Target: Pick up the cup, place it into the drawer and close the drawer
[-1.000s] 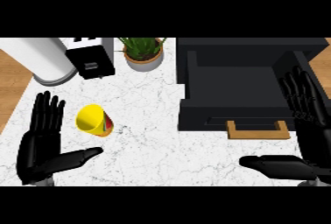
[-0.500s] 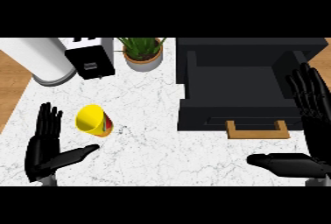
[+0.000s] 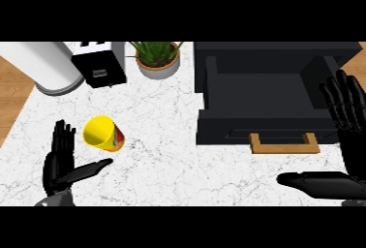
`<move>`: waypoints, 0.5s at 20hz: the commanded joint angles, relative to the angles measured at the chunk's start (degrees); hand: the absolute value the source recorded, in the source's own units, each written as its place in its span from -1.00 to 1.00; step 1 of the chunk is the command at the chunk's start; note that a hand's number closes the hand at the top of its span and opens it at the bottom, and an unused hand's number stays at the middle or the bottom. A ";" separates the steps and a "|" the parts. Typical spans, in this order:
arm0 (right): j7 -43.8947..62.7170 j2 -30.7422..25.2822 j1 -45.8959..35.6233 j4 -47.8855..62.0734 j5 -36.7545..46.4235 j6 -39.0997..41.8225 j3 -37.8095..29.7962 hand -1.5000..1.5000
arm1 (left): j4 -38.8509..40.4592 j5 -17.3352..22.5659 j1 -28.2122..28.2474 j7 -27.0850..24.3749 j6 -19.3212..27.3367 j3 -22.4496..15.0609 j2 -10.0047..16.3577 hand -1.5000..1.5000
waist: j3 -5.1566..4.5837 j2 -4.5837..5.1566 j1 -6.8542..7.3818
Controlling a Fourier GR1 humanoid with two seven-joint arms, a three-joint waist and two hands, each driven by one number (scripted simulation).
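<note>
At 10 o'clock on the white counter [image 3: 178,164] stands a big white roll [image 3: 53,68]. Next to it, toward 3 o'clock, is a black toaster [image 3: 100,65], and then a potted plant [image 3: 157,60].

The left hand [image 3: 63,167] is at 7 o'clock on the counter. Its fingers are straight and side by side, pointing to 12 o'clock. Its thumb sticks out toward 2 o'clock. It holds nothing.

The yellow cup [image 3: 102,133] is the thing to pick up. It sits on the counter just beside the left hand, at the hand's 1 o'clock, in the space between the fingers and the thumb. The hand does not seem to touch it. The cup's mouth shows toward 10 o'clock. I cannot tell if it stands straight or leans.

The black drawer [image 3: 275,104] fills the 2 o'clock part of the counter. It is pulled out, so its dark inside shows. Its wooden handle [image 3: 283,144] is on the front, at its 6 o'clock side.

The right hand [image 3: 350,150] rests at the 4 o'clock edge, fingers straight and up, thumb out toward 9 o'clock. It holds nothing.

The step now looks like grabbing the cup. To do it well, the left hand should slide toward 1 o'clock so the cup's side sits deep between thumb and fingers, then curl around the middle of the cup. Pushing only with the fingertips could knock it over or roll it away. The lift should go straight up before the cup moves toward 3 o'clock, high enough to clear the drawer's front wall.
</note>
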 commanded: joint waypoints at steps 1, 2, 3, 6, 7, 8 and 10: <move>-2.98 2.31 7.07 -4.81 1.46 0.31 1.78 -1.00 | 4.37 1.32 -0.84 -3.12 -0.76 0.94 0.55 -1.00 | 0.02 -0.07 -0.04; -0.50 -1.53 -2.94 1.51 -1.96 1.01 -3.11 -1.00 | 11.86 0.91 -1.82 -10.27 -3.29 2.55 1.99 -1.00 | -0.01 0.05 0.04; 1.62 0.60 -3.12 1.19 1.87 -0.58 1.73 -1.00 | 18.61 1.21 -5.70 -13.07 -3.34 3.89 2.17 -1.00 | -0.04 0.12 -0.11; 2.70 -0.81 -0.88 -1.49 -1.87 1.41 -1.65 -1.00 | 23.72 1.83 -7.49 -15.68 -6.54 4.59 5.68 -1.00 | -0.02 0.02 -0.15; -4.49 -0.06 -3.13 7.26 0.71 1.35 -1.04 -1.00 | 19.99 2.07 -7.59 -13.36 -5.17 3.46 4.48 -1.00 | 0.01 0.03 0.11; 0.62 1.22 1.16 -2.07 -0.23 0.75 0.71 -1.00 | 30.71 1.29 -12.03 -19.74 -4.54 5.55 4.83 -1.00 | -0.06 0.11 -0.53; -2.57 2.26 3.40 -0.50 2.36 0.33 2.02 -1.00 | 36.28 0.62 -13.91 -24.15 -5.13 6.12 5.48 -1.00 | -0.10 0.26 -0.88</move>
